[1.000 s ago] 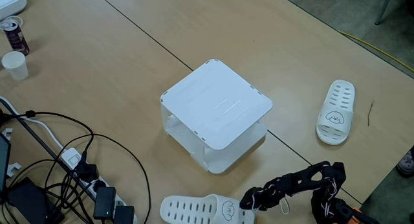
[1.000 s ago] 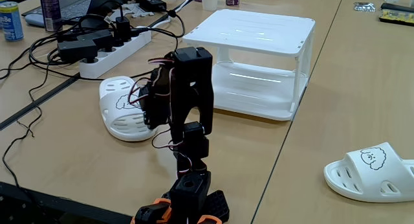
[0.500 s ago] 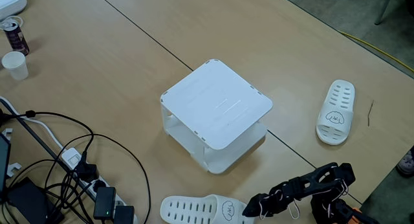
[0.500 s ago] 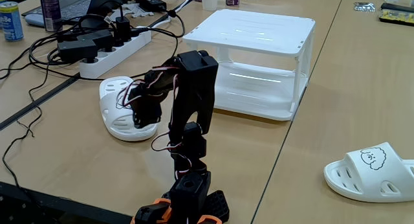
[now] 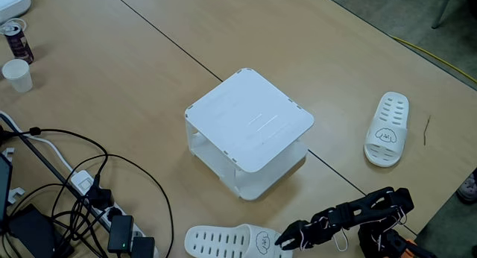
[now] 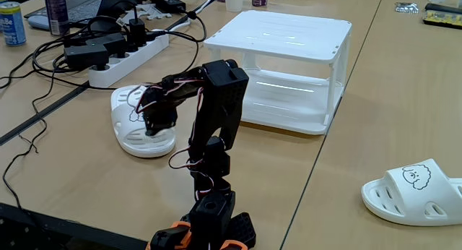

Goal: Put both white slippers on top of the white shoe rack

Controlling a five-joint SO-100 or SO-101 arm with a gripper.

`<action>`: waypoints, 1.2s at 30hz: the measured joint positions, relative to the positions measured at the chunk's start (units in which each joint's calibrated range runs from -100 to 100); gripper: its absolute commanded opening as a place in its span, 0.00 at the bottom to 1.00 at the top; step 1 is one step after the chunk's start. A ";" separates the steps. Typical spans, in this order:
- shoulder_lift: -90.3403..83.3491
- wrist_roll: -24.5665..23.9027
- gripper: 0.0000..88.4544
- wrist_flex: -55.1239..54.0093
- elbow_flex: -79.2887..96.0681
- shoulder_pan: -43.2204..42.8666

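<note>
The gripper (image 6: 155, 123) is over the near slipper (image 6: 130, 138), ready to grasp; finger state can't be told; rack (image 5: 250, 120) bare

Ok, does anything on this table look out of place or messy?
The two white slippers lie far apart: one alone near the table edge, the other by the tangled cables and end effector. Nothing looks spilled or damaged.

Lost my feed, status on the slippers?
Gripper over near slipper, grip unclear. Other slipper on table. Shoe rack top bare, nothing blocking.
</note>
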 measured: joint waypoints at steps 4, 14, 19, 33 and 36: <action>-0.08 0.00 0.14 -6.70 1.26 0.00; -0.08 0.00 0.15 -21.29 11.05 0.00; -0.08 0.00 0.21 -23.95 14.73 0.00; 3.79 0.00 0.20 -31.50 15.45 5.69; 6.10 0.00 0.20 -33.73 15.45 5.54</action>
